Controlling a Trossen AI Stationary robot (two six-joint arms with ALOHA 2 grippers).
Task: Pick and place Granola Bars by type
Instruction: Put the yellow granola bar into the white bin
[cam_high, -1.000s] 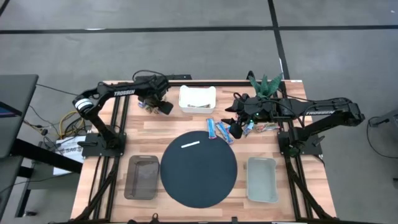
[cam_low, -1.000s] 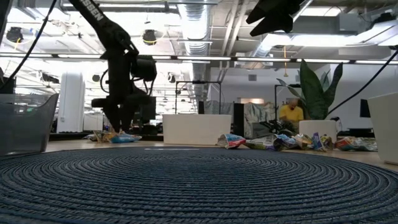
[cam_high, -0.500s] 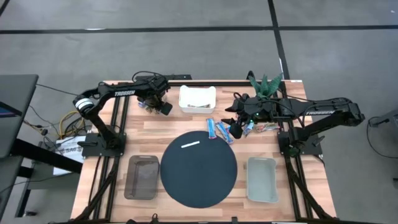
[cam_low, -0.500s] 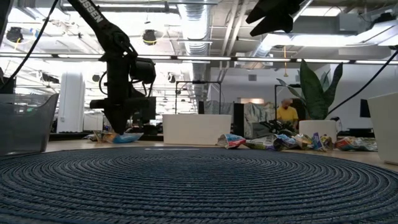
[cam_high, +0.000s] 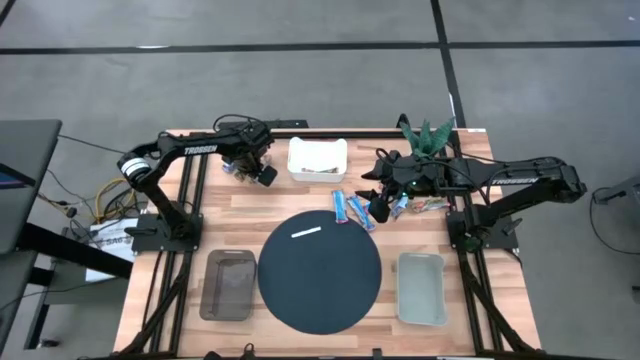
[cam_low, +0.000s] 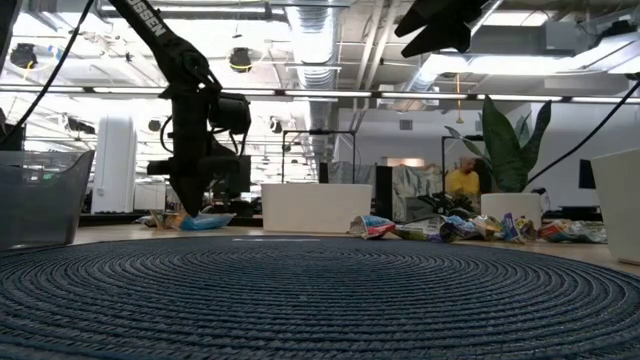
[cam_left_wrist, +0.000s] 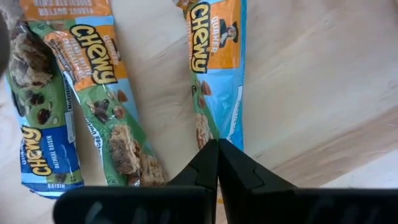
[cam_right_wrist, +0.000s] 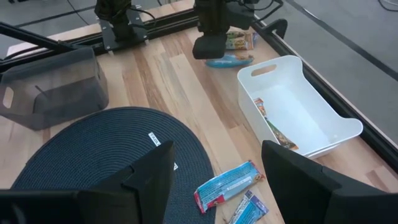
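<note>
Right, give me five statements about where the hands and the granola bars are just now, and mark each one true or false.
1. The left hand is shut on the end of a blue and orange wrapped granola bar. True.
2. The right hand is shut on a bar. False: it is open and holds nothing.
3. The white rectangular plastic bin is empty. False: at least one wrapped bar lies inside it.
4. The short white strip lies on the dark round woven mat. True.
5. The clear grey plastic bin stands at the mat's right. False: it is at its left in the high view.
</note>
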